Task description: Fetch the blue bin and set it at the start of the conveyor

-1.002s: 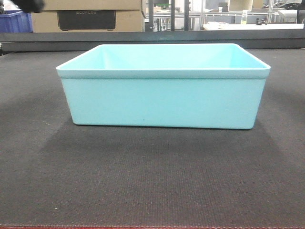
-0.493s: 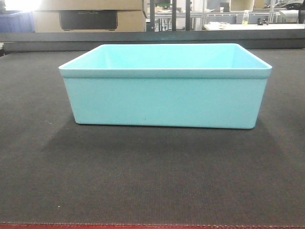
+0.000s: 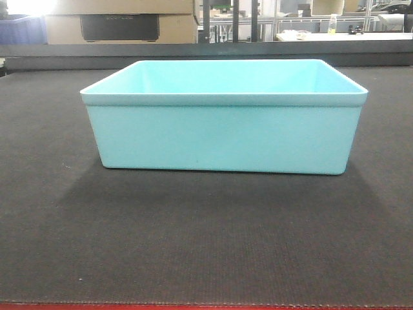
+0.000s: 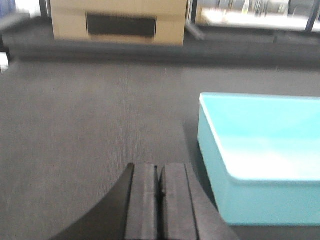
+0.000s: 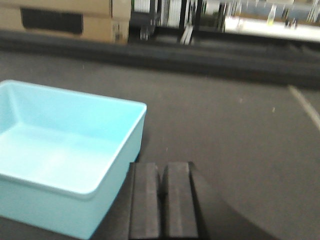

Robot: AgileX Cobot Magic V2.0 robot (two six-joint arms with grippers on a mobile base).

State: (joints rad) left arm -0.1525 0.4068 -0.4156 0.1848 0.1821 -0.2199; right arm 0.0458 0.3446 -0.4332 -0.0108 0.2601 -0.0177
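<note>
The blue bin [image 3: 222,116] is a light cyan tub standing upright and empty on the conveyor start [image 3: 206,239], a wide dark textured belt with a red strip along its near edge. In the left wrist view the blue bin [image 4: 260,160] lies to the right of my left gripper [image 4: 159,172], which is shut with nothing between its pads and apart from the tub. In the right wrist view the blue bin [image 5: 65,155] lies to the left of my right gripper [image 5: 161,170], also shut on nothing and clear of the tub's wall. Neither gripper appears in the front view.
A cardboard box [image 3: 119,22] with a dark panel stands beyond the belt's far edge, next to a dark blue crate [image 3: 22,29]. Metal racks and a white bench [image 3: 335,32] fill the background. A raised dark rail [image 3: 206,51] borders the belt's far side.
A dark shape at the top left corner of the front view two seconds ago has left the picture. The view shifted slightly; the bin stays where it was.
</note>
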